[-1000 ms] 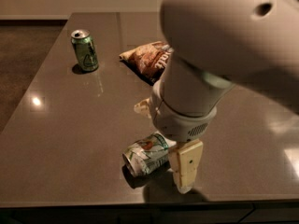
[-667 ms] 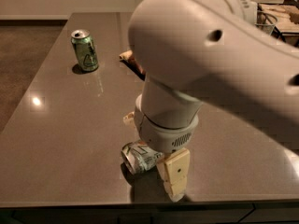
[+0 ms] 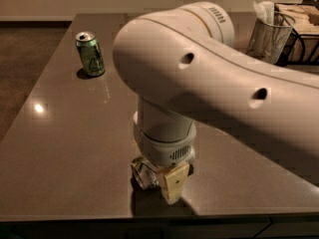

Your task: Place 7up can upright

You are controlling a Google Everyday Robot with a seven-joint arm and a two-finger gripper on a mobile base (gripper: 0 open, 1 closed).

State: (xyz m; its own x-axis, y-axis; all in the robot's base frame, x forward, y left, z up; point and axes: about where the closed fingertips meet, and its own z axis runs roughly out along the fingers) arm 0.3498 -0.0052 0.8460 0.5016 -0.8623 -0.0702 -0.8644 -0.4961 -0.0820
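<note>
The 7up can [image 3: 141,173] lies on its side near the front edge of the dark table [image 3: 65,148]. Only its silvery end shows; the rest is hidden behind my gripper. My gripper [image 3: 160,182] is down at the table surface, right at the can, with its cream-coloured tip just right of the can's visible end. The white arm [image 3: 209,83] sweeps in from the right and hides the middle of the table.
A darker green can [image 3: 90,54] stands upright at the back left. A wire mesh cup [image 3: 269,34] with paper in it and a dark basket [image 3: 301,39] stand at the back right. The table's front edge runs just below the gripper.
The arm has swung further across the view and now hides the snack bag at the back. The gripper has closed in over the lying can, hiding more of it.
</note>
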